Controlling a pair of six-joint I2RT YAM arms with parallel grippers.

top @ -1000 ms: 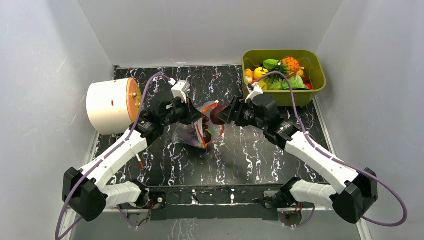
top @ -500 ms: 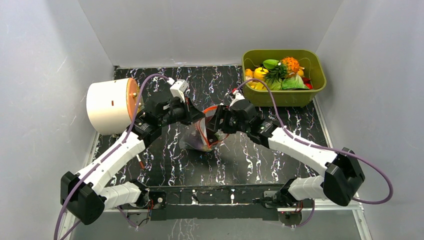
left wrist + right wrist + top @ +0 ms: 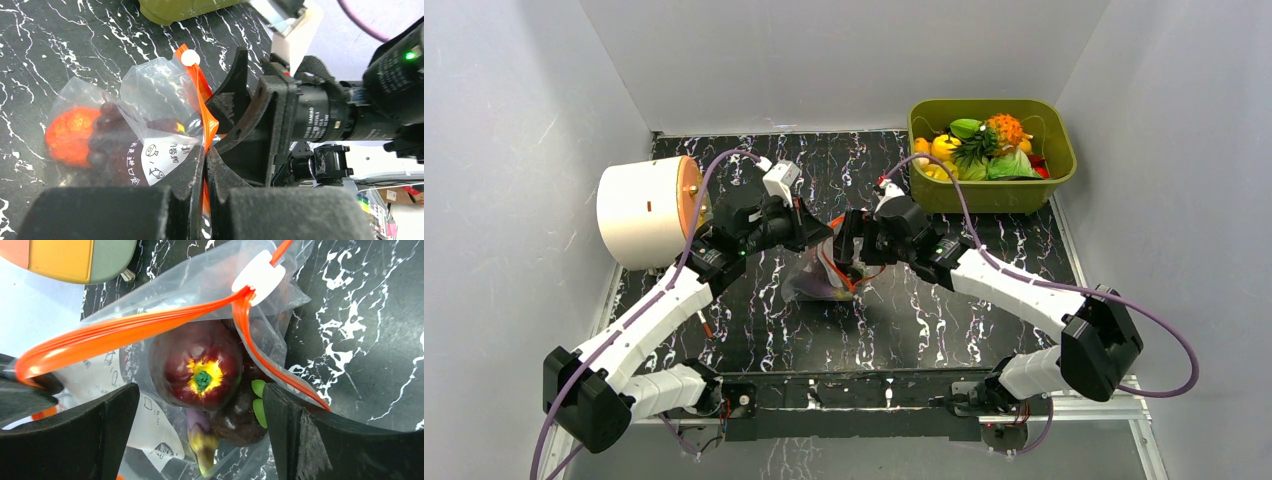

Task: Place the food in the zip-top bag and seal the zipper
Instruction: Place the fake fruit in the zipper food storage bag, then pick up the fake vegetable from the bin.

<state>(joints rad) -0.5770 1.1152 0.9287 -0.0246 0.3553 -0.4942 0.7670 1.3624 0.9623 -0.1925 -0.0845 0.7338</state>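
No fruit in right end effector [image 3: 200, 392]

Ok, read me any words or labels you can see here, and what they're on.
"DAMIAO": on the black motor of the right arm; the smaller print beside it is unreadable.
On the bag, a white label: characters and a fish sketch, too blurred to read.

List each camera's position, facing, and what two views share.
Top external: above and behind left arm and right arm, looking down on table, bag, bin.
Left wrist: on left arm, facing bag past shut left tool; right arm beyond.
Right wrist: on right arm, facing into bag through open right tool.
Shared: both wrist views show the zipper.
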